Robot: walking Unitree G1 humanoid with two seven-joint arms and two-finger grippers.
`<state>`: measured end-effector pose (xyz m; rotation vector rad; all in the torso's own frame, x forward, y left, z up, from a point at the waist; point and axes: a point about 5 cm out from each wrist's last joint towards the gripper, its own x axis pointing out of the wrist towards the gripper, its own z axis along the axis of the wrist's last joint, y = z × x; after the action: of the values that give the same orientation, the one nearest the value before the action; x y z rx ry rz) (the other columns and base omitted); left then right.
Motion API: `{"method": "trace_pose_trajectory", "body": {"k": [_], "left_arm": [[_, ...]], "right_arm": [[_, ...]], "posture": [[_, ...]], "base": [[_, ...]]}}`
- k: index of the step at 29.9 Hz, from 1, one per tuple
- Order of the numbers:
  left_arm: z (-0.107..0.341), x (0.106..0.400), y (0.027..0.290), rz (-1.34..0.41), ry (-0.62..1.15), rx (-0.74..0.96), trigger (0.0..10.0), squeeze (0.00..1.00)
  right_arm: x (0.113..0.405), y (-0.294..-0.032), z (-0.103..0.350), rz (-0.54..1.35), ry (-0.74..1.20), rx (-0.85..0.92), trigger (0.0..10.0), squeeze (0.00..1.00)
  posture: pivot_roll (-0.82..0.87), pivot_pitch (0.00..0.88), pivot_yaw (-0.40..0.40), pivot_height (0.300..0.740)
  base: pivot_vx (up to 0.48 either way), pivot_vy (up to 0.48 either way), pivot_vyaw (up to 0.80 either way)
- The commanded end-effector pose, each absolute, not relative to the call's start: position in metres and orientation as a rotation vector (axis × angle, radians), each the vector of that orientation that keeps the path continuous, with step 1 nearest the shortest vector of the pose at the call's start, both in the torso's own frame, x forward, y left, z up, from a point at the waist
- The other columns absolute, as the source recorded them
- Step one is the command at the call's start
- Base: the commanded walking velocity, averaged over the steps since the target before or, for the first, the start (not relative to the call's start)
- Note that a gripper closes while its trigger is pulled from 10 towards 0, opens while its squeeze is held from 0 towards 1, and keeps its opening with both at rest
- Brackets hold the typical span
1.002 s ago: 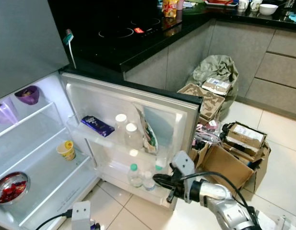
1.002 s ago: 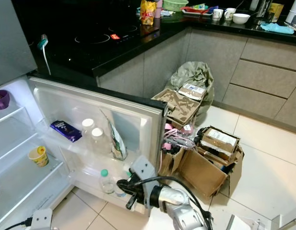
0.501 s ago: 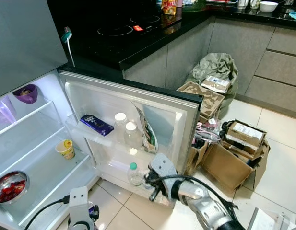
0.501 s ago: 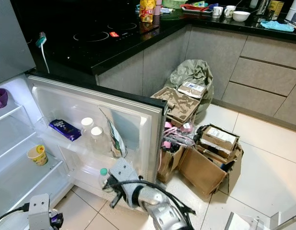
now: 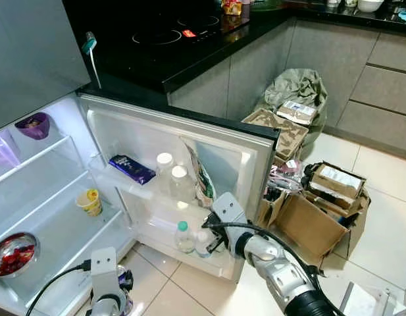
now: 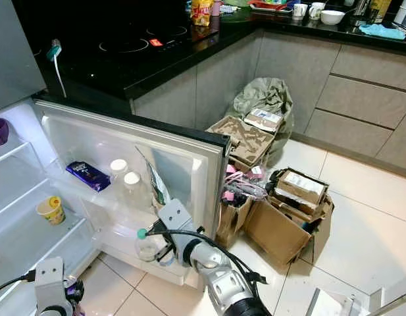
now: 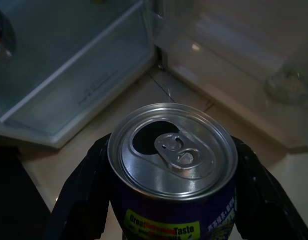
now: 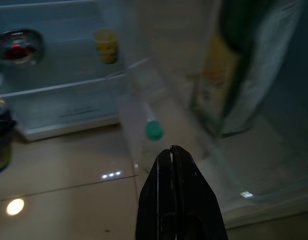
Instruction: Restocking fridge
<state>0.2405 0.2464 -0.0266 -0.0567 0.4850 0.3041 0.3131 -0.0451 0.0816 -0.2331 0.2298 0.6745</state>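
The right gripper [image 8: 173, 152] has risen to the green-capped clear bottle [image 5: 183, 238], fingers pressed together; the left gripper [image 7: 171, 200] is pinching a purple aluminium can [image 7: 172, 165] below.

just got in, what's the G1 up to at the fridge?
Restocking. The left gripper holds an opened purple drink can low over the tiled floor in front of the open fridge. The right gripper, fingers closed and empty, reaches at the lower shelf of the white fridge door, next to a clear plastic bottle with a green cap.
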Motion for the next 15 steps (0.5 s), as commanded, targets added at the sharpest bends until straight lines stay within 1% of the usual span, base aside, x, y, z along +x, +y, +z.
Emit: {"method": "trace_pose_trajectory", "body": {"k": [1, 2, 3, 4, 6, 7, 8, 9, 12, 13, 15], "left_arm": [[-0.006, 0.255, 0.261, 0.328, 0.367, -0.045, 10.0, 0.00], [0.001, 0.261, 0.262, 0.324, 0.325, -0.056, 10.0, 0.00], [0.001, 0.261, 0.262, 0.324, 0.325, -0.056, 10.0, 0.00], [0.012, 0.270, 0.264, 0.312, 0.260, -0.060, 10.0, 0.00], [0.016, 0.272, 0.265, 0.309, 0.237, -0.062, 10.0, 0.00], [0.034, 0.284, 0.267, 0.290, 0.145, -0.074, 10.0, 0.00], [0.044, 0.291, 0.268, 0.274, 0.097, -0.080, 10.0, 0.00], [0.044, 0.291, 0.268, 0.274, 0.097, -0.080, 10.0, 0.00], [0.073, 0.309, 0.268, 0.203, -0.043, -0.110, 10.0, 0.00], [0.073, 0.309, 0.268, 0.203, -0.043, -0.110, 10.0, 0.00], [0.097, 0.320, 0.266, 0.132, -0.148, -0.129, 10.0, 0.00]], "right_arm": [[0.317, -0.055, 0.079, 0.601, 0.238, -0.217, 10.0, 0.00], [0.317, -0.055, 0.079, 0.599, 0.239, -0.212, 10.0, 0.00], [0.317, -0.055, 0.079, 0.599, 0.239, -0.212, 10.0, 0.00], [0.316, -0.055, 0.079, 0.594, 0.239, -0.199, 10.0, 0.00], [0.316, -0.055, 0.079, 0.592, 0.239, -0.195, 10.0, 0.00], [0.316, -0.055, 0.080, 0.586, 0.236, -0.182, 10.0, 0.00], [0.316, -0.055, 0.080, 0.585, 0.234, -0.169, 10.0, 0.00], [0.316, -0.055, 0.080, 0.585, 0.234, -0.169, 10.0, 0.00], [0.316, -0.052, 0.083, 0.593, 0.223, -0.125, 10.0, 0.00], [0.316, -0.052, 0.083, 0.593, 0.223, -0.125, 10.0, 0.00], [0.314, -0.048, 0.086, 0.602, 0.209, -0.082, 10.0, 0.00]], "posture": [[-0.09, 0.110, 0.011, 0.740], [-0.09, 0.110, 0.011, 0.740], [-0.09, 0.110, 0.011, 0.740], [-0.09, 0.114, 0.018, 0.740], [-0.09, 0.114, 0.018, 0.740], [-0.09, 0.117, 0.019, 0.740], [-0.09, 0.122, 0.022, 0.740], [-0.09, 0.122, 0.022, 0.740], [-0.09, 0.129, 0.028, 0.740], [-0.09, 0.129, 0.028, 0.740], [-0.09, 0.140, 0.035, 0.740]], "base": [[0.000, 0.000, 0.00], [0.000, 0.000, 0.00], [0.000, 0.000, 0.00], [0.000, 0.000, 0.00], [0.000, 0.000, 0.00], [0.000, 0.000, 0.00], [0.000, 0.000, 0.00], [0.000, 0.000, 0.00], [0.000, 0.000, 0.00], [0.000, 0.000, 0.00], [0.000, 0.000, 0.00]]}}
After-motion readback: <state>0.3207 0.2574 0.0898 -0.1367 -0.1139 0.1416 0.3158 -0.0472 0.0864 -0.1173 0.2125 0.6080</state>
